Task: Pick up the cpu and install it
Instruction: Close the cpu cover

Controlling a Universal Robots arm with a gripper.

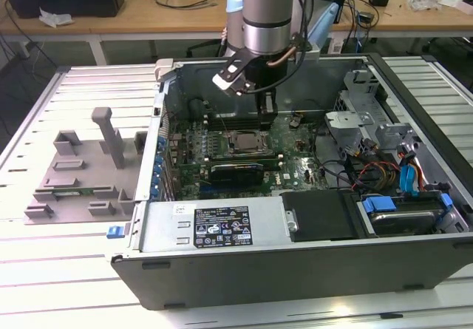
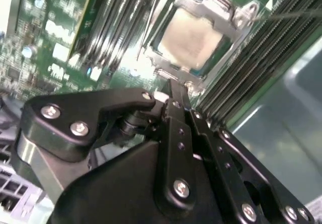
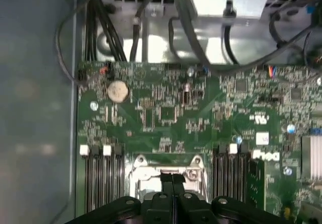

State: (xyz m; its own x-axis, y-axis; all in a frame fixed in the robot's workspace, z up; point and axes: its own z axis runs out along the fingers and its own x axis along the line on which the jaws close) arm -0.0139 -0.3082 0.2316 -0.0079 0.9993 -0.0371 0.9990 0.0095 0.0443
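Grey steel computer case [image 1: 295,270] lies open on the slatted table [image 1: 44,270], a white label [image 1: 222,228] on its cover, print too small for me to read. My arm [image 1: 267,11] drops straight in, clear of the walls. On the green motherboard [image 1: 295,133] the cpu [image 1: 247,143] sits in its socket frame [image 2: 221,12], my gripper [image 1: 267,113] just above its edge, fingers together on nothing

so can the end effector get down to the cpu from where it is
Probably yes. The end effector hangs close above the cpu in its socket, and the second wrist view shows nothing between them. Its fingers are shut, though, and the metal socket frame rims the chip.
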